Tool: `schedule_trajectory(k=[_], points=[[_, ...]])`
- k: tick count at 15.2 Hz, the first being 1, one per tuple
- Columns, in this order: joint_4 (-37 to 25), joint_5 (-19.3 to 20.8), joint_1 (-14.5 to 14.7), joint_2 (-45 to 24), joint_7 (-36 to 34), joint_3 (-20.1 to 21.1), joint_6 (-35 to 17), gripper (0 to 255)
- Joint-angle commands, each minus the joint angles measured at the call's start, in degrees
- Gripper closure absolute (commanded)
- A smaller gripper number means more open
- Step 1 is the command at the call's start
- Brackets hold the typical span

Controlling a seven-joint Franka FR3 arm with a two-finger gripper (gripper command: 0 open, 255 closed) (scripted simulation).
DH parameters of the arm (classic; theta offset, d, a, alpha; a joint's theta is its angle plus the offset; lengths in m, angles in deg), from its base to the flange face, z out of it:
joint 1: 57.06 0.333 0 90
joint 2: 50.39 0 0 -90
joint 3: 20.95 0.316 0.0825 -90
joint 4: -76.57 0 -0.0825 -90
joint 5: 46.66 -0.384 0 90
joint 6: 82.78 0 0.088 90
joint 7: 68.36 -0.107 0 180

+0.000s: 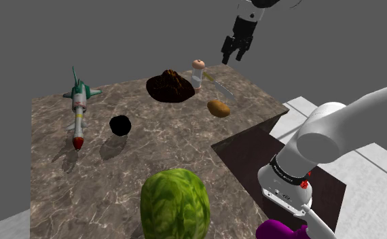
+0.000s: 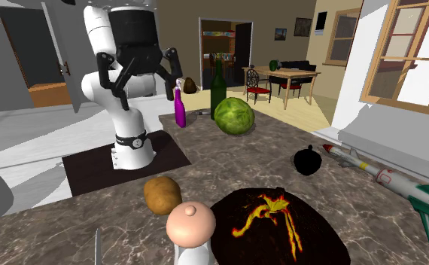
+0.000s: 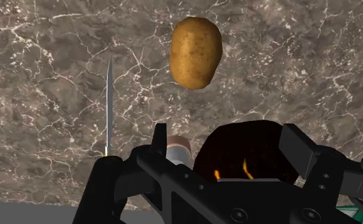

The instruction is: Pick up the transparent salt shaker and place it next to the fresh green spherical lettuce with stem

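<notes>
Claw (image 1: pixel 231 53): fingers spread, empty, raised above the dark lump (image 1: pixel 168 86) | salt shaker (image 1: pixel 198 73): upright on surface (image 1: pixel 151 146), just beside lump, below claw, off-centre near one finger | next move, judged: shift off lump, descend | lettuce (image 1: pixel 175 204): well apart from lump

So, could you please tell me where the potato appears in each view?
Shoulder view: potato right of centre, nearer the camera than the salt shaker.
Second exterior view: potato lower left, just beyond the salt shaker.
Wrist view: potato out past the salt shaker.
Shared landmark: the pink-capped salt shaker.
</notes>
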Motion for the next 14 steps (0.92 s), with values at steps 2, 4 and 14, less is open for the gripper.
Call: schedule_trajectory(k=[2, 4, 14], points=[[-3.5, -1.8, 0.5, -7.0, 2.2, -2.0, -4.1, 0], [-6.0, -3.5, 0.9, -11.4, 3.9, -3.2, -6.3, 0], [-23.2, -15.5, 0.7, -34.3, 13.6, -6.9, -11.6, 0]])
